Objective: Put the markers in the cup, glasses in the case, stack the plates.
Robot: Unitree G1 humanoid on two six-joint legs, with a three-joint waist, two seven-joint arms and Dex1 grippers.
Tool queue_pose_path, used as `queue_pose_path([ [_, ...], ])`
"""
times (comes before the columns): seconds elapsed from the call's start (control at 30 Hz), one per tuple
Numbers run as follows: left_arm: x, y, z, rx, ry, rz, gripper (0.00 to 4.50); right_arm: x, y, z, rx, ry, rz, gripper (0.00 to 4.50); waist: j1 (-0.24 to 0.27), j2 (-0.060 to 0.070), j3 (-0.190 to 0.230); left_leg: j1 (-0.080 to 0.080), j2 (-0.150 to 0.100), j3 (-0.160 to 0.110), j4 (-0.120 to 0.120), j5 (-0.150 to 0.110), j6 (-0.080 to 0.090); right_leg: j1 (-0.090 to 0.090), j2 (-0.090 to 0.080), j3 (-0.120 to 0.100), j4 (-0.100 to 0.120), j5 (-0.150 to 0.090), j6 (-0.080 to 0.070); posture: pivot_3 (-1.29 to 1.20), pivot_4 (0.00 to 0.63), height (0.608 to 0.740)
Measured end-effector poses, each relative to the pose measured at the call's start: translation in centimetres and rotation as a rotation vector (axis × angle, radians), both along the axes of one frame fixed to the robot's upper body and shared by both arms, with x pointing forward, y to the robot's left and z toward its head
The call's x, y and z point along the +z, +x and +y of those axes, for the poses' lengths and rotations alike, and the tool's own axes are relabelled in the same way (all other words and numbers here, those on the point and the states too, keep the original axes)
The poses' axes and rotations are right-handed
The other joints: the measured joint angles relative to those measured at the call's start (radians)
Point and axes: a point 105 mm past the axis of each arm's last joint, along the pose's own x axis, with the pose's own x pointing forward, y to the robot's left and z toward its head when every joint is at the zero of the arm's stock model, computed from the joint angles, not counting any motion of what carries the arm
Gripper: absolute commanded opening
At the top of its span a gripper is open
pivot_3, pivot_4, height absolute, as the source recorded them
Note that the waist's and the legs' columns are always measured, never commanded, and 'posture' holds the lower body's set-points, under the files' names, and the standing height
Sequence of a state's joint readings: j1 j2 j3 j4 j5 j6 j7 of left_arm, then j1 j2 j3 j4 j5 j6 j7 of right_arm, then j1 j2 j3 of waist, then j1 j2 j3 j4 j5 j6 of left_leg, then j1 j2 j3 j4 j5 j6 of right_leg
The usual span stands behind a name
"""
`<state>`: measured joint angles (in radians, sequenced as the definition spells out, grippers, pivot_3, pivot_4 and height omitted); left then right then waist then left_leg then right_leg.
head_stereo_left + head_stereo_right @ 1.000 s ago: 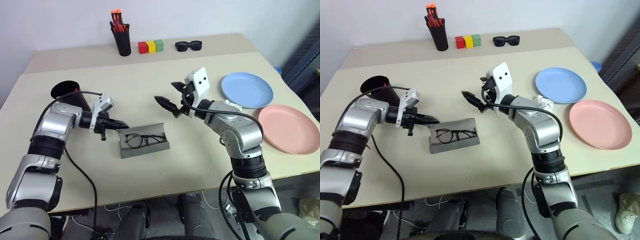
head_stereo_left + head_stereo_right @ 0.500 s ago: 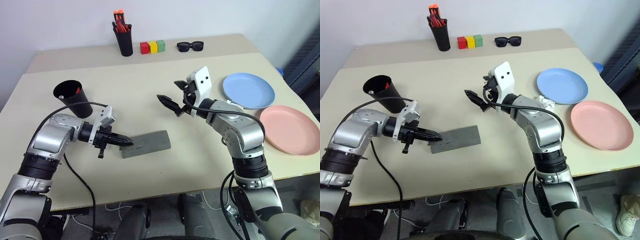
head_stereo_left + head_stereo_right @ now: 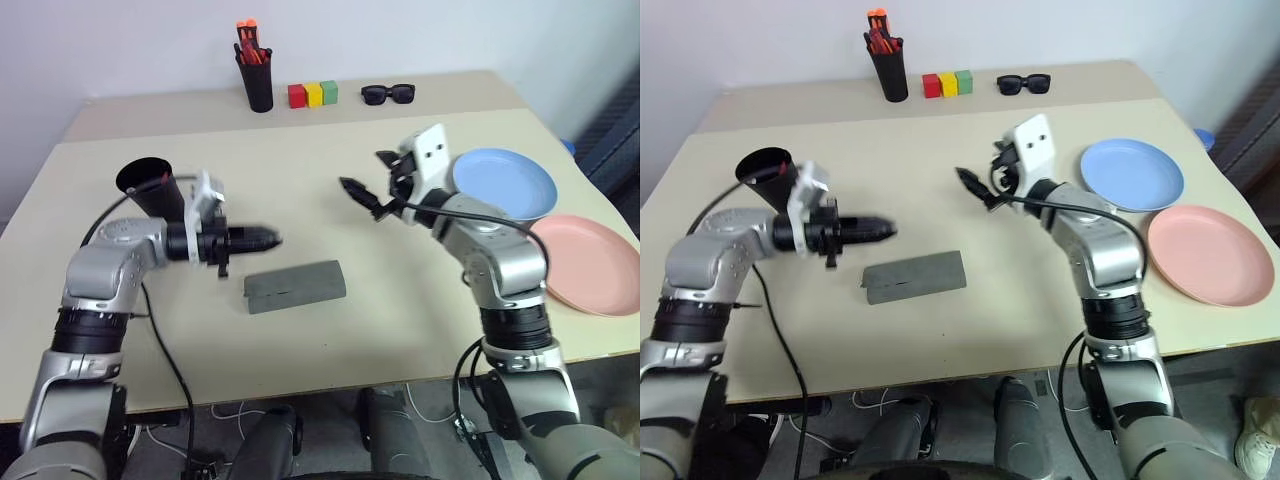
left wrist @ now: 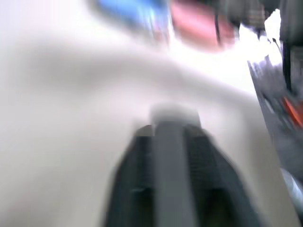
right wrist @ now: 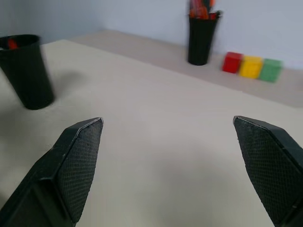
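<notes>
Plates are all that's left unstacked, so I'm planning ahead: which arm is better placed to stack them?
Right, probably. The right gripper hangs open beside the blue plate and pink plate; the left gripper is across the table, by the closed case.

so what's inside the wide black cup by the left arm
A red tip shows just above the rim inside the wide black tapered plastic cup, likely a marker. The rest of the interior is dark and hidden by the cup's wall.

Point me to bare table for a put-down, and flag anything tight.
Free: the near strip in front of the case, and the wide stretch between the cup and the back row of holder, blocks and sunglasses. Crowded: the right edge, where the blue plate and pink plate lie.
</notes>
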<state>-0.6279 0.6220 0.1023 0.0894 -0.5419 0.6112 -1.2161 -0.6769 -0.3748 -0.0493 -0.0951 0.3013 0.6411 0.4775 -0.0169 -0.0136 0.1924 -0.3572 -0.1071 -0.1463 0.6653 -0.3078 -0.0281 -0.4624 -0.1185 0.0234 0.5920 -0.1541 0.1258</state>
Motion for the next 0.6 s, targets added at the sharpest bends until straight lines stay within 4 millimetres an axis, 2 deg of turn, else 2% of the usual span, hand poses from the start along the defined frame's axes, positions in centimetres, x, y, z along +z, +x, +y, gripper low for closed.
queue_pose_path([
  [0.07,1.3,0.2,0.9,0.027,-0.049,-0.053,3.46,0.5,0.2,-2.4,-0.075,-0.031,-0.010,4.50,0.000,0.000,0.000,0.001,0.000,0.002,-0.001,0.000,0.000,0.000,0.000,0.001,0.000,0.000,0.000,0.00,0.150,0.740],
  [0.13,1.3,0.2,1.3,0.028,-0.077,-0.041,4.43,0.2,0.2,-5.0,-0.151,-0.092,0.005,4.50,0.000,0.000,0.000,0.000,0.000,0.002,-0.001,0.000,0.001,0.000,0.000,0.001,-0.001,0.000,0.000,0.00,0.150,0.740],
  [0.27,0.9,0.0,1.7,-0.002,-0.104,-0.009,4.47,-1.3,-0.6,-10.8,-0.320,-0.236,0.090,4.50,0.005,0.000,0.000,0.000,0.000,0.003,0.000,0.000,0.001,0.001,0.000,0.001,-0.001,0.000,0.000,0.00,0.150,0.740],
  [0.37,0.9,-0.4,2.1,-0.042,-0.116,0.023,4.47,-3.2,-2.4,-16.0,-0.472,-0.341,0.210,4.50,0.007,0.000,0.000,0.001,-0.001,0.003,0.000,-0.001,0.002,0.002,0.000,0.000,-0.002,0.000,0.000,0.00,0.150,0.740],
  [0.4,0.9,-0.5,2.2,-0.049,-0.115,0.023,4.47,-4.0,-3.0,-17.2,-0.508,-0.361,0.257,4.50,0.006,0.000,0.000,0.001,0.000,0.003,0.000,-0.001,0.003,0.002,0.000,0.000,-0.003,0.000,0.000,0.00,0.150,0.740],
  [0.5,0.8,-0.7,2.2,-0.077,-0.119,0.012,4.47,-6.5,-4.9,-19.2,-0.570,-0.386,0.391,4.50,-0.001,0.000,0.000,0.002,0.000,0.005,0.000,-0.001,0.003,0.003,0.001,0.001,-0.004,0.000,0.000,0.00,0.150,0.740],
  [0.6,0.4,-0.5,2.1,-0.093,-0.120,0.017,4.47,-8.0,-6.2,-20.4,-0.616,-0.390,0.472,4.50,0.001,0.000,0.000,0.002,0.001,0.006,0.000,-0.001,0.003,0.003,0.001,0.001,-0.004,0.000,0.000,0.00,0.150,0.740],
])
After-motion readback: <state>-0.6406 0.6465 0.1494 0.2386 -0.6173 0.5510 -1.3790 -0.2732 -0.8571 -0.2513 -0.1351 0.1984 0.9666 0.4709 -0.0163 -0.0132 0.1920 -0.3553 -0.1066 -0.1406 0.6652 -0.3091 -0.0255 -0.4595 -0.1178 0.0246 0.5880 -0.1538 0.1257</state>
